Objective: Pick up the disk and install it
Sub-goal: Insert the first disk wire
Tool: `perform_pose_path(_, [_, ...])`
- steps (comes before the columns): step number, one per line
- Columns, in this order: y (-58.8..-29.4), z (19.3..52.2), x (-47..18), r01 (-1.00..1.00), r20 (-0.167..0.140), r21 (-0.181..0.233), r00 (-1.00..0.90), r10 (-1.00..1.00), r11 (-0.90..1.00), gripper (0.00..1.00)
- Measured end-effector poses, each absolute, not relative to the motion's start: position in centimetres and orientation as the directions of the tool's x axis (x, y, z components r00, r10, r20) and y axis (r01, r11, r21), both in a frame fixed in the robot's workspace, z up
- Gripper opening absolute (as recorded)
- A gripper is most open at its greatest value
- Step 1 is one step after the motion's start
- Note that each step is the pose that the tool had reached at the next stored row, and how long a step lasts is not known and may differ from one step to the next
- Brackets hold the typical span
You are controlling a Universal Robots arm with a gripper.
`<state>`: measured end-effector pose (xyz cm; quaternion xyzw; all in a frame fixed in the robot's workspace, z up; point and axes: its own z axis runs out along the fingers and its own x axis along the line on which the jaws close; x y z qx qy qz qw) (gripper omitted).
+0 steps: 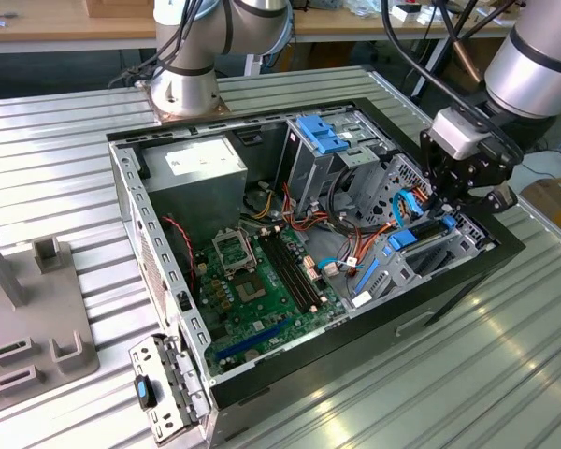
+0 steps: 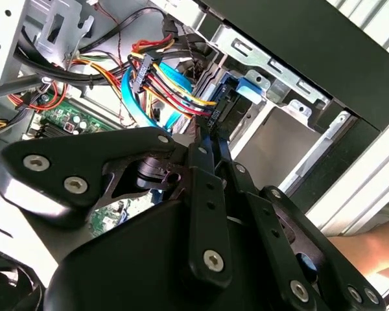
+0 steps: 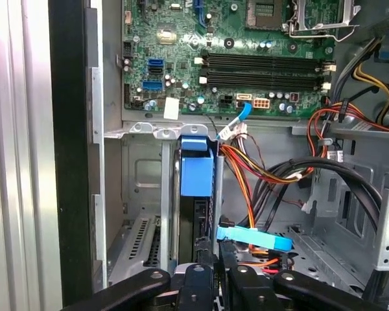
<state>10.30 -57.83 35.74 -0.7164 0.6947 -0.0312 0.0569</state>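
Note:
The disk (image 3: 196, 172), a dark drive in a bright blue carrier, stands on edge in the metal bay at the corner of the open computer case (image 1: 131, 215). In the exterior view its blue end (image 1: 402, 237) shows at the case's right side. My gripper (image 1: 449, 208) hangs just above that bay, pointing down into it. In both wrist views the black fingers (image 3: 201, 269) sit close together, and my gripper (image 3: 216, 256) tips reach the disk's near end with a black cable connector (image 2: 214, 116). The connector shows between the fingers of my gripper (image 2: 211, 139).
Orange, yellow and blue cables (image 3: 259, 175) crowd the space beside the bay. The green motherboard (image 1: 262, 271), a grey power supply (image 1: 196, 173) and an upright bay with a blue latch (image 1: 323, 136) fill the case. A second arm's base (image 1: 182, 89) stands behind. A person's arm (image 2: 369, 249) is nearby.

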Motion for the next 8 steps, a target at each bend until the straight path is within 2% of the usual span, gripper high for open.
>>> perform_pose_path(8, [-58.2,35.33,10.16,-0.991,-0.037,-0.132,0.033,-0.999,-0.028,0.17])
